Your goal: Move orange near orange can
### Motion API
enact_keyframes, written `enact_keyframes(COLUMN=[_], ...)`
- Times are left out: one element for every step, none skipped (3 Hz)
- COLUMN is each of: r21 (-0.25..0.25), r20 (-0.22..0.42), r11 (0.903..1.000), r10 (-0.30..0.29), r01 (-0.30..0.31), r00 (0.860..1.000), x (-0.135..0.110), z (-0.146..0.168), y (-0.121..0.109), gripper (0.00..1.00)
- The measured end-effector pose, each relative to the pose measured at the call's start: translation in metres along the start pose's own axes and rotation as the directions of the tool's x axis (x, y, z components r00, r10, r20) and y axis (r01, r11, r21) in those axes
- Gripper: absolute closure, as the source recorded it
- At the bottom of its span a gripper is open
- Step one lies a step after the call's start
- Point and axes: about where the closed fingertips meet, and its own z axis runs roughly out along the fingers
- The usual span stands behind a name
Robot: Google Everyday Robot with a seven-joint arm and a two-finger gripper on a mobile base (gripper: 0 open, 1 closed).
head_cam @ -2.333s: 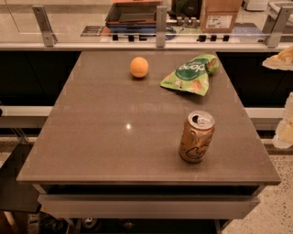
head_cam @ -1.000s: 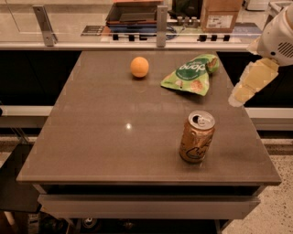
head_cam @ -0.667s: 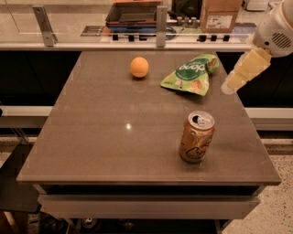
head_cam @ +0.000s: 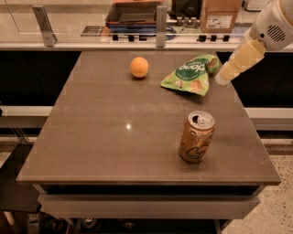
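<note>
The orange (head_cam: 139, 66) is a small round fruit resting on the brown table (head_cam: 100, 137) at the far centre-left. The orange can (head_cam: 196, 136) stands upright near the front right, well apart from the fruit. My gripper (head_cam: 234, 65) reaches in from the upper right, its pale fingers hanging above the table's right edge just right of the green snack bag. It holds nothing and touches neither the orange nor the can.
A green snack bag (head_cam: 191, 74) with white lettering lies between the orange and my gripper. A counter with a glass rail (head_cam: 155, 27) runs behind the table, holding a tray and a cardboard box (head_cam: 219, 13). Floor shows at the lower right.
My arm has come into view from the right and moved left to next to the snack bag. The orange, can and bag have not moved.
</note>
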Motion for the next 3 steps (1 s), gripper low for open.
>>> enact_keyframes(r21=[-0.027, -0.063, -0.060], r20=[0.007, 0.017, 0.041], r11=[0.9996, 0.9979, 0.9974], r10=[0.004, 0.017, 0.043], r01=[-0.003, -0.016, -0.041], r00=[1.000, 1.000, 0.998], x=[-0.007, -0.024, -0.041], z=[0.008, 0.031, 0.053], y=[0.006, 0.016, 0.024], gripper=[0.00, 0.00, 0.00])
